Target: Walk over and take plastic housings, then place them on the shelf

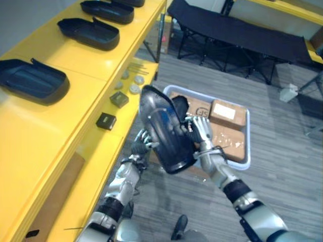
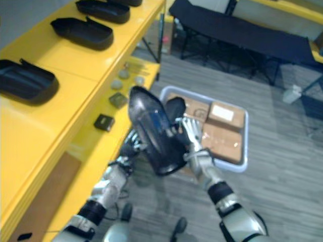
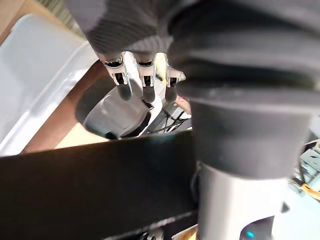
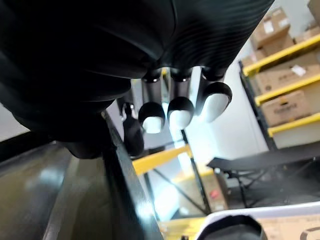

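A black plastic housing (image 1: 164,131) stands tilted on its edge in the air between my two hands, beside the yellow shelf (image 1: 75,65). My left hand (image 1: 143,142) is open at its lower left rim. From the other side, my right hand (image 1: 199,128) pinches the right rim, with its fingers (image 4: 172,112) over the dark edge (image 4: 125,175). Four more black housings lie in a row on the shelf top: a near one (image 1: 30,80), two middle ones (image 1: 90,33) and a far one (image 1: 108,11).
The shelf's lower level carries a small black box (image 1: 106,121), a greenish block (image 1: 119,99) and round discs (image 1: 135,88). On the floor under my hands sits a pale crate (image 1: 247,151) with cardboard boxes (image 1: 229,111). A black folding cot (image 1: 242,30) stands behind.
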Robot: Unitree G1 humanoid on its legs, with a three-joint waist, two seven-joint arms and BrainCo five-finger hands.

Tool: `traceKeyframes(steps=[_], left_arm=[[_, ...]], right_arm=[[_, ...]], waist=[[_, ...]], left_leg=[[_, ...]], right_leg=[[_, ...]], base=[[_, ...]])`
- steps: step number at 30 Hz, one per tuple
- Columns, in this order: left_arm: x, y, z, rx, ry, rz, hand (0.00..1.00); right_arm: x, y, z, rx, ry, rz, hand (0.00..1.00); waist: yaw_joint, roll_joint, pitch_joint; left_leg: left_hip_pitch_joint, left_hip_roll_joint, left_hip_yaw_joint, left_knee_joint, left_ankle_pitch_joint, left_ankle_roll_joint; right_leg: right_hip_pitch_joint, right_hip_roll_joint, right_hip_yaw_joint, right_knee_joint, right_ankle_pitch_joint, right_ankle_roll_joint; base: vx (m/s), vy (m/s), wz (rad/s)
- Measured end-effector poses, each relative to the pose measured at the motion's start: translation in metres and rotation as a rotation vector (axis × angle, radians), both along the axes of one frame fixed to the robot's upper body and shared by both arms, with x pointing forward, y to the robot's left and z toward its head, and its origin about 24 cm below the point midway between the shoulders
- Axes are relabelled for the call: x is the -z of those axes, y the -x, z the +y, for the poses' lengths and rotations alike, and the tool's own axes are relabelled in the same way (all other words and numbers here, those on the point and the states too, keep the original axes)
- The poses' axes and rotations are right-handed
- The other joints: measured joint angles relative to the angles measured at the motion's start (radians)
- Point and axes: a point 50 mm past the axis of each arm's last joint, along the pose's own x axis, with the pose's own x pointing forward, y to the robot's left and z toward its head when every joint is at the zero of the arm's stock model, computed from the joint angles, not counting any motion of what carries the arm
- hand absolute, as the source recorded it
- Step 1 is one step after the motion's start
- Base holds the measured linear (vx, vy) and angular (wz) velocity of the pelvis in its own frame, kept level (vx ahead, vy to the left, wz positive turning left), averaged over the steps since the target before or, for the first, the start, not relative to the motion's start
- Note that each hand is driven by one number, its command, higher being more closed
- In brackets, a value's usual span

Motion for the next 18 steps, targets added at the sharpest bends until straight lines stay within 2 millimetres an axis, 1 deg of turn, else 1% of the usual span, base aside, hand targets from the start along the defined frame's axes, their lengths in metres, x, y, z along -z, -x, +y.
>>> traceKeyframes(steps=[2,5,10,12,14,18], left_arm=[[0.001,0.001,-0.002,0.016,-0.005,0.002,0.0],[0.004,0.003,-0.012,0.076,-0.046,0.02,0.0],[0.011,0.01,-0.027,0.169,-0.174,0.031,0.0],[0.011,0.011,-0.029,0.172,-0.182,0.033,0.0],[0.012,0.01,-0.029,0.156,-0.227,0.03,0.0],[0.008,0.008,-0.025,0.067,-0.303,-0.003,0.0]], right_arm=[[-0.001,-0.001,0.0,0.001,0.002,-0.002,1.0],[-0.008,-0.005,0.0,0.008,-0.002,-0.041,1.0],[-0.026,-0.011,0.005,-0.014,-0.052,-0.112,1.0],[-0.032,-0.01,0.007,-0.031,-0.062,-0.135,1.0],[-0.035,-0.011,0.009,-0.046,-0.063,-0.14,1.0],[-0.04,-0.011,0.011,-0.058,-0.069,-0.156,1.0]], waist=[[0.0,0.001,0.0],[-0.002,0.001,0.001],[-0.005,0.002,0.001],[-0.006,0.007,0.005],[-0.006,0.011,0.007],[-0.006,0.017,0.011]], left_leg=[[0.0,0.0,0.0,0.0,0.0,0.0],[0.0,0.0,0.0,0.0,0.0,0.0],[0.001,0.001,0.004,0.0,0.0,0.0],[0.002,0.001,0.005,0.0,0.0,0.0],[0.003,0.001,0.007,0.0,0.0,0.0],[0.003,0.001,0.007,0.0,0.0,0.0]], right_leg=[[0.0,0.0,0.0,0.0,0.0,0.0],[0.0,0.0,0.0,0.0,0.0,0.0],[-0.002,0.001,0.004,0.0,0.0,0.0],[-0.002,0.001,0.006,0.0,0.0,0.0],[-0.002,0.001,0.007,0.0,0.0,0.0],[-0.002,0.001,0.007,0.0,0.0,0.0]], base=[[0.0,0.0,0.0],[0.0,0.0,0.0],[0.0,0.0,0.0],[0.0,0.0,0.0],[0.0,0.0,0.0],[0.0,0.0,0.0]])
